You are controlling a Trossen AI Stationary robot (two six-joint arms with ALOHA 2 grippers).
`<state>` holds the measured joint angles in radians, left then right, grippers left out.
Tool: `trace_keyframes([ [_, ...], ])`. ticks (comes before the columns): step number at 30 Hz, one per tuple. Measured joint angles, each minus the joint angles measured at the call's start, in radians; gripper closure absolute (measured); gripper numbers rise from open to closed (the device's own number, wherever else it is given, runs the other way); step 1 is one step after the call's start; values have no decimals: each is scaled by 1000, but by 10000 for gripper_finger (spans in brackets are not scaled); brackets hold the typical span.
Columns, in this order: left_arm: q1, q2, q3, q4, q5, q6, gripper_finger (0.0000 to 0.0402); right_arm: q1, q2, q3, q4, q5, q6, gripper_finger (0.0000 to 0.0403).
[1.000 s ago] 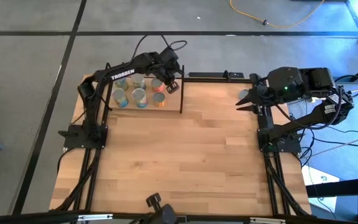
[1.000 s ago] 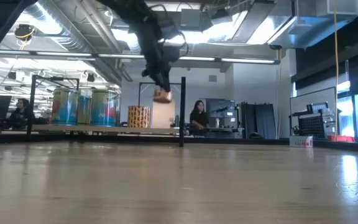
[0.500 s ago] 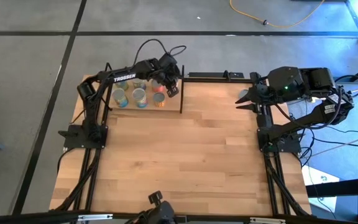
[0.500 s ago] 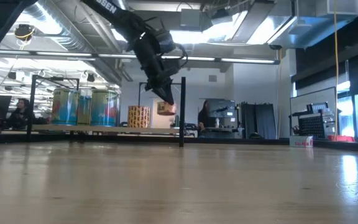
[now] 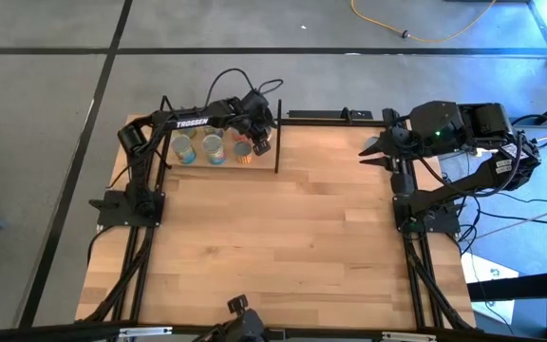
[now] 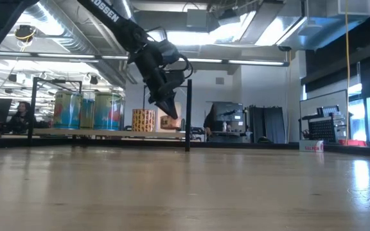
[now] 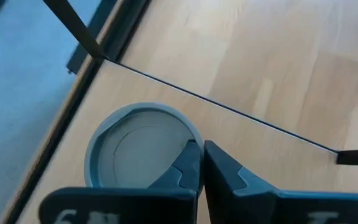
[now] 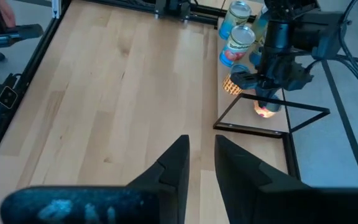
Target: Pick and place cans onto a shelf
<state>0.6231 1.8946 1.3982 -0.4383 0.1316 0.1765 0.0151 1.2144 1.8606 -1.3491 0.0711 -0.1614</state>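
Note:
The shelf [image 5: 266, 161] stands at the table's far left, a light board in black rods. Several cans [image 5: 215, 149] stand on it, blue and tan ones [image 6: 108, 110]. My left gripper [image 5: 257, 139] reaches down over the shelf's right end and is shut on an orange-red can [image 6: 169, 122] with a silver top [image 7: 135, 149]. This can also shows in the right wrist view [image 8: 265, 109]. My right gripper [image 5: 369, 152] waits open and empty at the table's far right. My left gripper pinches the orange-red can by the rim of its top [image 7: 194, 138], one finger over the lid and one outside the wall. The fingers come from above, slanting down. The can sits upright, its bottom at the shelf board [image 6: 172, 132]; whether it rests there I cannot tell.
A tan can [image 5: 246, 160] stands close beside the held can on the near side. A black upright rod [image 6: 188, 115] marks the shelf's right end. Bare wooden tabletop [image 5: 292, 237] spreads between the two arms. People sit in the room beyond the table [image 6: 205, 119].
My left gripper has gone down toward the shelf board with the orange-red can, staying over the shelf's right end. The can has come from hanging well above the board down to board level.

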Motion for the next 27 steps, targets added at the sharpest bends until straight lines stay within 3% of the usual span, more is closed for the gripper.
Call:
trace_keyframes([
  [8,0,0,-1,8,-20,41,384,0,0,0,0,0,0,325],
  [13,-5,0,-1,7,-88,46,374,0,0,0,0,0,0,324],
  [27,-37,0,-1,8,-85,66,360,0,0,0,-1,0,26,324],
])
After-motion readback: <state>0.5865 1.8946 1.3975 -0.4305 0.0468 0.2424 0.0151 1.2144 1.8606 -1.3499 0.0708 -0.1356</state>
